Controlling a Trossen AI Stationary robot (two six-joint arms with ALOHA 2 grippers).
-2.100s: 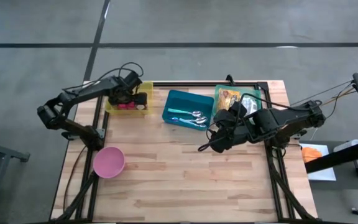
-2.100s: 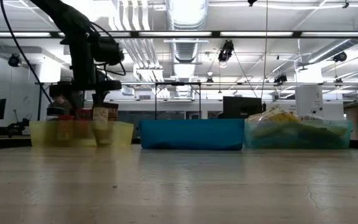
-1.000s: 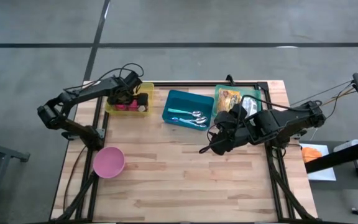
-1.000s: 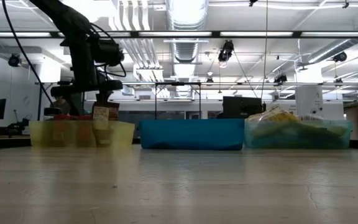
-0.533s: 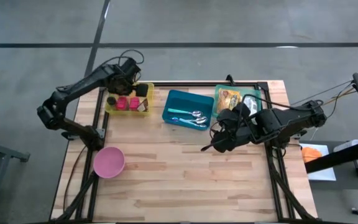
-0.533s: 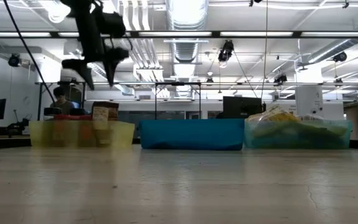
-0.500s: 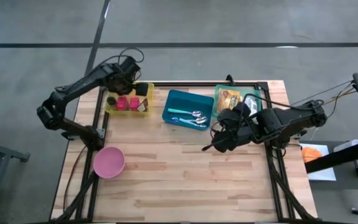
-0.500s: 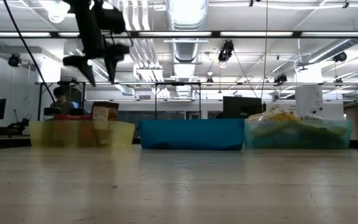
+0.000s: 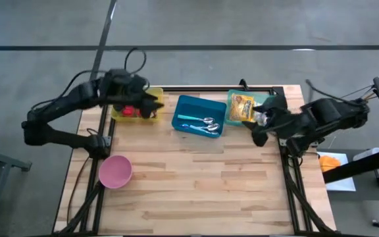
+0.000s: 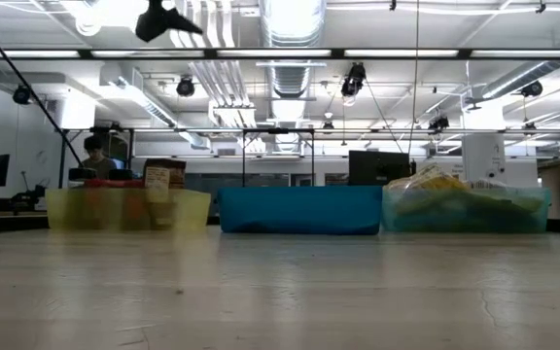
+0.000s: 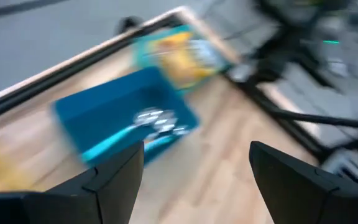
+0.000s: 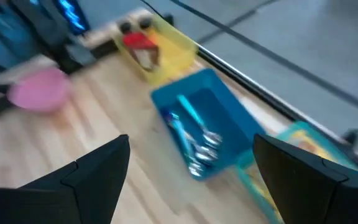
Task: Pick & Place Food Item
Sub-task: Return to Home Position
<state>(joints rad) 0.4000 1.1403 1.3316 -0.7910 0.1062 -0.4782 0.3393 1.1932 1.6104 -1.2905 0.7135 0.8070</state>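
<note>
The left gripper [image 11: 196,149], jaws apart and empty, hangs high over the yellow bin [image 10: 66,209] holding the seasonings [image 9: 129,110]. The right gripper [image 12: 191,140], also apart and empty, hovers beside the green bin [image 10: 513,216] of noodle packs [image 9: 241,106].

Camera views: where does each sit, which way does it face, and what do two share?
High view: above, facing straight down; shows left gripper and right gripper.
Low view: tabletop height, level across the wooden table; left gripper at top.
Left wrist view: on the wrist, past open fingers towards the blue rectangular plastic bin.
Right wrist view: likewise; both share that bin.
</note>
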